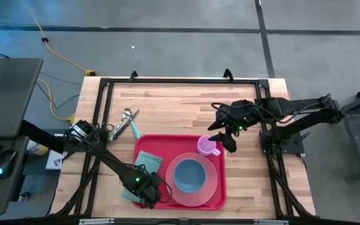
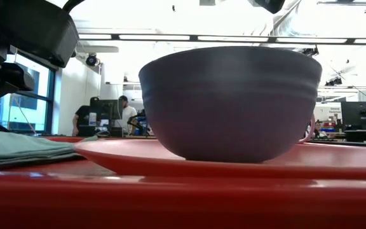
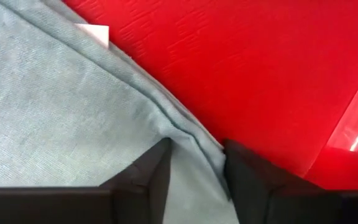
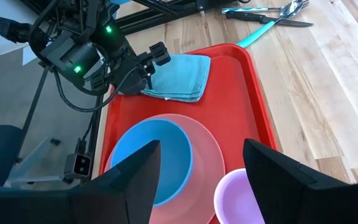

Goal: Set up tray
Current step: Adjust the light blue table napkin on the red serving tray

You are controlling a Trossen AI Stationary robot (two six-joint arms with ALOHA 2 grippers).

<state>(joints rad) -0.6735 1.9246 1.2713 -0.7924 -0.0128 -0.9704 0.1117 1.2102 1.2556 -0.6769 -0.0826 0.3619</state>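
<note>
The red tray (image 1: 162,145) lies at the table's near middle. A round pink plate (image 1: 215,180) rests on it, and a blue bowl (image 1: 189,175) stands on the plate. A pink cup (image 1: 207,147) stands upright at the tray's far right corner. A folded teal cloth (image 1: 147,161) lies flat on the tray's left part. My left gripper (image 1: 147,192) is down at the cloth's near end, closing around it. My right gripper (image 1: 224,136) hovers open just right of the cup, its fingers (image 4: 132,177) standing apart well above the cup (image 4: 238,198) without touching it. My left gripper has the cloth's folded edge (image 3: 194,140) near a corner between its two fingers (image 3: 151,171), coming from above and pointing down. Several layers show at that edge. The cloth (image 4: 182,74) stays lying on the tray (image 3: 260,74), slack.
A spoon and a fork with teal handles and a knife with a black handle lie in a heap on the bare wood, beyond the tray's far left corner. The black frame (image 1: 180,80) runs round the table's edges. In the low view the bowl (image 2: 230,102) fills the middle.
</note>
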